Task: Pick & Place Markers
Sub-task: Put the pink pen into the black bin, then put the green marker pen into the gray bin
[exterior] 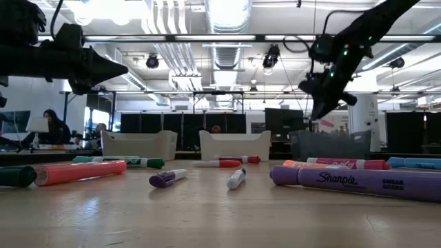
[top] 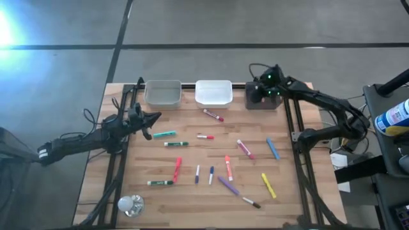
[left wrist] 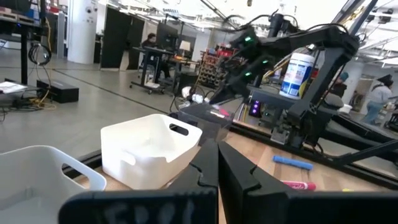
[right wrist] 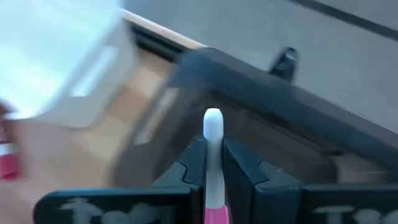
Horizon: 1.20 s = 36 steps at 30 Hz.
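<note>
Several markers lie scattered on the wooden table [top: 192,198], among them a green one [top: 164,134], a red one [top: 177,168] and a purple one [top: 228,186]. Along the far edge stand a clear bin [top: 162,93], a white bin [top: 213,93] and a black bin [top: 263,101]. My right gripper [right wrist: 213,155] hangs above the black bin [right wrist: 286,124], shut on a marker [right wrist: 213,124] with a white end and a pink part. My left gripper [top: 155,119] is shut and empty at the table's left side, pointing level toward the bins. My right gripper pinches the marker between its two fingers [right wrist: 194,163], and the marker lies along them. Its white end [right wrist: 213,146] sticks out past the fingertips, and the pink part [right wrist: 215,214] reaches back between the fingers. The fingers slant downward, and the marker is lifted clear above the black bin.
A white light bulb [top: 131,204] lies at the near left corner. Black frame rails run along the table's left side [top: 121,160] and right side [top: 300,185]. Behind the table are desks, screens and people in the room.
</note>
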Available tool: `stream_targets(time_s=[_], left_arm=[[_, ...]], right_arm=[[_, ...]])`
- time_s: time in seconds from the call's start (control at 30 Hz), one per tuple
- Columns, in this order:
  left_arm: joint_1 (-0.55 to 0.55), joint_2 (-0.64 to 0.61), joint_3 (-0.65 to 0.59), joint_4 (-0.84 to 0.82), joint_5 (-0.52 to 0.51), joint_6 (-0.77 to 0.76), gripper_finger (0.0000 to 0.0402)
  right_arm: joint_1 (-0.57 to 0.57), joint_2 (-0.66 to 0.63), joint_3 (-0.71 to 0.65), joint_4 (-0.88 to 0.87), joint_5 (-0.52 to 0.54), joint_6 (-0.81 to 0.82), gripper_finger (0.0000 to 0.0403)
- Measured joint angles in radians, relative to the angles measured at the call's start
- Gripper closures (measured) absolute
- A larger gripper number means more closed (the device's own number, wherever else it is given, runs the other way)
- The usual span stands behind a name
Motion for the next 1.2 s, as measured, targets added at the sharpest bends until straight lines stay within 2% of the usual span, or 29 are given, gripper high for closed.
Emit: stream_targets(time_s=[0.33,0.47,0.57,0.8,0.9,0.97,1.07,1.2], left_arm=[[0.0,0.021,-0.001,0.041,-0.001,0.019,0.0402],[0.0,0.031,-0.001,0.04,-0.002,-0.02,0.0401],[0.0,0.042,-0.001,0.042,-0.003,-0.026,0.0402],[0.0,0.076,-0.001,0.083,-0.003,-0.05,0.0402],[-0.001,0.102,0.001,0.086,-0.003,-0.057,0.0402],[-0.001,0.123,0.004,0.099,-0.003,-0.057,0.0402],[-0.001,0.162,0.025,0.106,-0.011,-0.061,0.0402],[-0.009,0.231,0.066,0.106,-0.034,-0.062,0.0402]], right_arm=[[-0.038,0.272,0.092,0.01,0.02,-0.09,0.0376],[-0.039,0.335,0.118,0.009,0.056,-0.101,0.0373],[-0.039,0.349,0.135,0.001,0.093,-0.079,0.0355],[-0.039,0.31,0.14,-0.041,0.135,-0.094,0.0286],[-0.039,0.274,0.133,-0.048,0.129,-0.129,0.0273],[-0.037,0.233,0.126,-0.046,0.103,-0.153,0.0277],[-0.018,0.15,0.069,0.038,0.06,-0.195,0.0307],[0.01,0.036,-0.119,0.388,-0.03,-0.193,0.0362]])
